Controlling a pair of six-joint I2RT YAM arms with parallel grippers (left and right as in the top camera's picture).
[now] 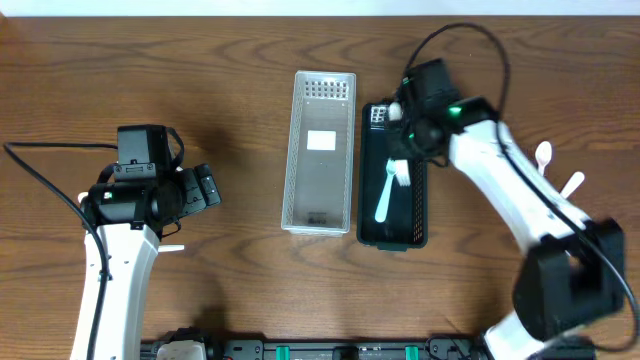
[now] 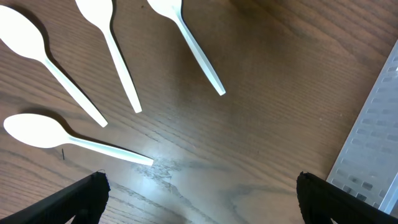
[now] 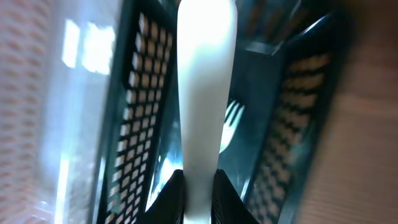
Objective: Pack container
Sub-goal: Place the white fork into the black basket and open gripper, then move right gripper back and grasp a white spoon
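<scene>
Grip on the right is narrow: the right gripper [image 3: 199,199] pinches the handle of a white plastic utensil [image 3: 205,81] over the dark slotted basket [image 1: 422,200], where a fork [image 3: 231,117] lies inside. Blur hides the held piece's head, so it may be a spoon or a fork. The left gripper [image 2: 202,196] is spread wide over four white spoons [image 2: 37,129] on the table [image 2: 280,74], near the white basket [image 1: 320,150].
</scene>
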